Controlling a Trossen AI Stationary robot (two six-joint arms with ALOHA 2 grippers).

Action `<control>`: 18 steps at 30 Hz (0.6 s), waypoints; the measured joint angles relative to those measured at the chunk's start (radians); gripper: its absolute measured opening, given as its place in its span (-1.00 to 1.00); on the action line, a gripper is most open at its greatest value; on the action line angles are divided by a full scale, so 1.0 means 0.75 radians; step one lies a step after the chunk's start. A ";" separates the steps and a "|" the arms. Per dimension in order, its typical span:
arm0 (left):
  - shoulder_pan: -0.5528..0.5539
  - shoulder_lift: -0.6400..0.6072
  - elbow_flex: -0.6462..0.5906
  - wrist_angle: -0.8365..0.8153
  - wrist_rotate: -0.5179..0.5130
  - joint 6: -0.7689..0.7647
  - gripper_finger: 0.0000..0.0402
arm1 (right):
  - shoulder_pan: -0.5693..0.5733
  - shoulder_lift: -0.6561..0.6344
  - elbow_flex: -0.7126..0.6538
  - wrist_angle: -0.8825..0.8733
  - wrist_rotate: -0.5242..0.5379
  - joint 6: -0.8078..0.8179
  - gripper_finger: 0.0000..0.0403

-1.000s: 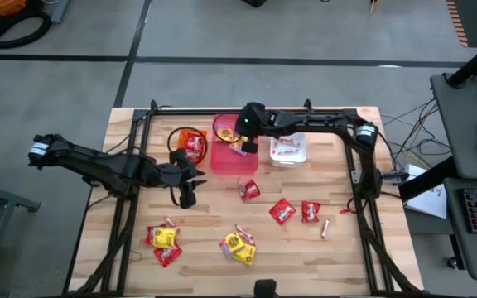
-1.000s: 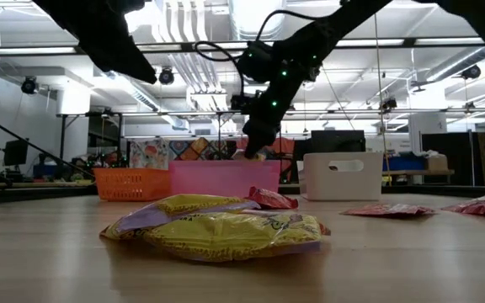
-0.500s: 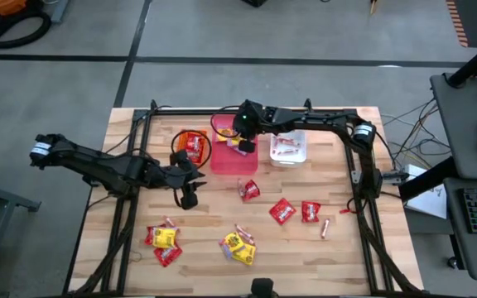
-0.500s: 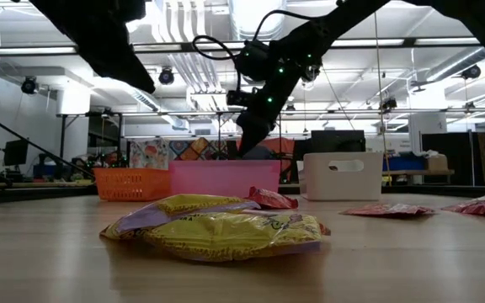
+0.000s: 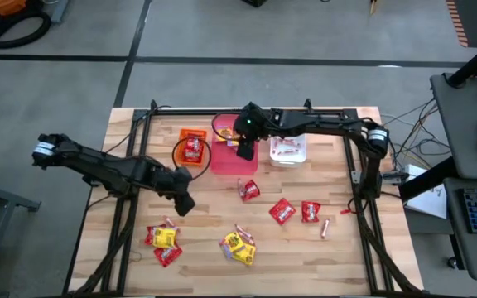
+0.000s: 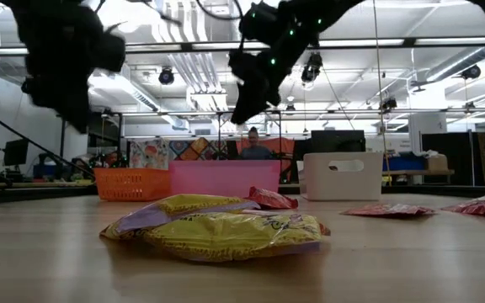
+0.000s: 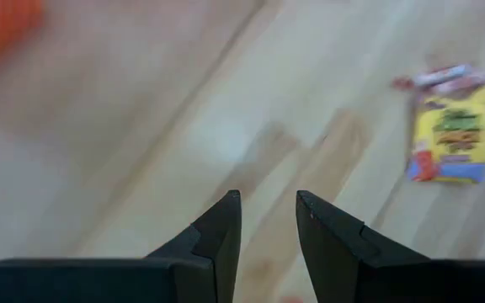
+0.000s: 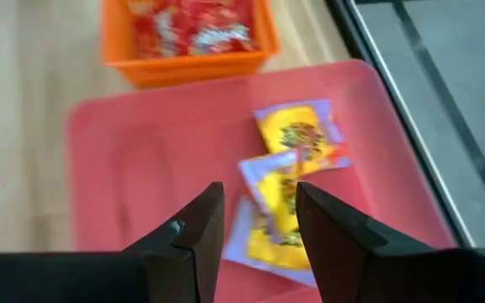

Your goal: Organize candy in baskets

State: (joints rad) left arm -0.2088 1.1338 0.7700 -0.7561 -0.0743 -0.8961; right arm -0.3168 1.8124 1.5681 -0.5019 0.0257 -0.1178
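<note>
Right end effector point(image 8: 255, 220) raised, fingers parted — left end effector point(image 7: 268, 220) coming down, fingers likewise parted.

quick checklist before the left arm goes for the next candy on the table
1. Left gripper empty, fingers parted with bare wood between: ok.
2. Target in reach: yellow packet lies ahead of the left gripper, free on the table: ok.
3. Right gripper open and holding nothing, above the pink basket: ok.
4. Yellow packets already inside the pink basket: ok.
5. Orange basket holds red packets only: ok.
6. Arms apart, left near the table's middle, right at the baskets: ok.
</note>
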 joint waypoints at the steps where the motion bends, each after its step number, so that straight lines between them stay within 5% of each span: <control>1: -0.014 0.021 0.000 -0.036 0.023 -0.064 -0.50 | 0.018 -0.012 0.000 -0.010 -0.001 0.002 -0.32; 9: -0.170 0.193 0.000 -0.190 0.161 -0.517 -0.50 | 0.156 -0.019 -0.001 -0.023 0.000 -0.036 -0.37; 18: -0.290 0.370 0.000 -0.203 0.307 -0.744 -0.50 | 0.211 -0.018 -0.001 -0.026 -0.001 -0.052 -0.33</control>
State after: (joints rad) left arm -0.4262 1.4115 0.7696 -0.9085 0.1561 -1.4542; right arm -0.1582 1.7989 1.5677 -0.5216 0.0253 -0.1566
